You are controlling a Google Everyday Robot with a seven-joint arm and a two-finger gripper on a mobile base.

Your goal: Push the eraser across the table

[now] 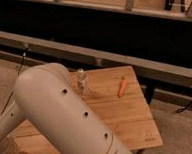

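My arm (57, 109) fills the near left of the view: a thick white shell with a row of small dark holes along it, running from the left edge down to the bottom edge. It covers the left and near-left part of the desk (117, 115), a light wooden top made of planks, seen at an angle with its right half bare to me. Behind the desk a long grey rail (113, 57) runs across the scene, with a dark band above it and pale wooden boards at the very top. Carpeted floor (179, 135) shows to the right of the desk, and a dark cable (190, 101) hangs from the rail there.

The claw is out of the picture, somewhere past the frame edge or behind the arm, so I cannot tell how far its fingers are apart or whether it has anything. I cannot find the eraser either; whether it lies on the stretch of desk that my arm hides, I cannot tell.

Toward the far edge of the desk a small clear bottle (82, 81) stands upright, just beside the arm's outline. To its right, well apart, lies a slim orange carrot (122, 87). Near the near-right corner sits a small dark mark (149, 135)
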